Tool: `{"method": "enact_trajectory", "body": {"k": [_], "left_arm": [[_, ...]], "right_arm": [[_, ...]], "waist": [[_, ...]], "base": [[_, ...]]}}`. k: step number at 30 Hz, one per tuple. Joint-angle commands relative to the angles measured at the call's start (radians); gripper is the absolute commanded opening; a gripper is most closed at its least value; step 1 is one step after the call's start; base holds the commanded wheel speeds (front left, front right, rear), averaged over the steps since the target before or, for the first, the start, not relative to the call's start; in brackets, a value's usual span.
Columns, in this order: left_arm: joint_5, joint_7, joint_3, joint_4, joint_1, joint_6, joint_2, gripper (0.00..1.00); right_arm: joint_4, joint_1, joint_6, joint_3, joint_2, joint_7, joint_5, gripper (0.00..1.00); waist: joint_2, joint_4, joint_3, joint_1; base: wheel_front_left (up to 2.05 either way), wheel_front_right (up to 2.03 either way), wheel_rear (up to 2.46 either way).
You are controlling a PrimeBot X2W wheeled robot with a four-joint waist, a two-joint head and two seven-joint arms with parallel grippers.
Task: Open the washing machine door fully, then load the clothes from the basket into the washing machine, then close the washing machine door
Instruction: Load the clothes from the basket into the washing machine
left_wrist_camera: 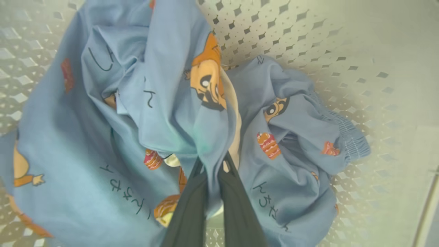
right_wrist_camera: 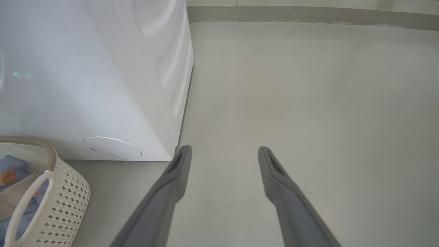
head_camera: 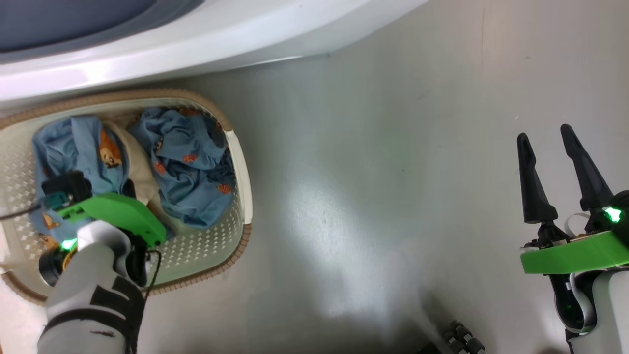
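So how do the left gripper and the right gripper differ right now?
The left gripper has its jaws shut on a fold of the clothes; the right gripper has its jaws wide open, holding nothing. The left gripper reaches down into the basket, while the right gripper hangs over the floor. Both have two long dark fingers.

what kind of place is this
Probably a laundry or utility room at home: a white washing machine stands on a bare grey floor, with a perforated basket of printed blue clothes close beside it.
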Motion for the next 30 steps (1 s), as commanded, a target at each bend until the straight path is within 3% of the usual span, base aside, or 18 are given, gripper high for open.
{"method": "enact_trajectory", "body": {"k": [1, 8, 15, 23, 30], "left_arm": [[0.0, -0.025, 0.011, -0.002, 0.063, -0.017, 0.026, 0.0], [-0.007, -0.061, 0.005, -0.044, 0.142, -0.056, 0.001, 0.0], [0.007, -0.062, 0.02, -0.215, 0.266, -0.068, -0.012, 0.0], [0.015, -0.063, 0.022, -0.43, 0.465, -0.063, -0.016, 0.0], [0.011, -0.063, 0.004, -0.628, 0.626, -0.033, -0.016, 0.0]], "right_arm": [[-0.01, 0.034, 0.002, 0.022, -0.015, -0.005, 0.011, 1.0], [0.0, 0.056, 0.002, 0.031, -0.013, -0.005, 0.004, 1.0], [0.009, 0.083, 0.002, 0.035, -0.006, -0.005, -0.005, 1.0], [0.033, 0.146, 0.002, 0.042, 0.013, -0.005, -0.024, 1.0], [0.05, 0.211, 0.002, 0.052, 0.037, -0.005, -0.046, 1.0]], "waist": [[0.0, 0.009, -0.025, 0.0], [0.0, 0.05, -0.131, 0.0], [0.0, 0.088, -0.242, 0.0], [0.0, 0.127, -0.426, 0.0], [0.0, 0.152, -0.572, 0.0]], "base": [[0.0, 0.0, 0.0], [0.0, 0.0, 0.0], [0.0, 0.0, 0.0], [0.0, 0.0, 0.0], [0.0, 0.0, 0.0]]}}
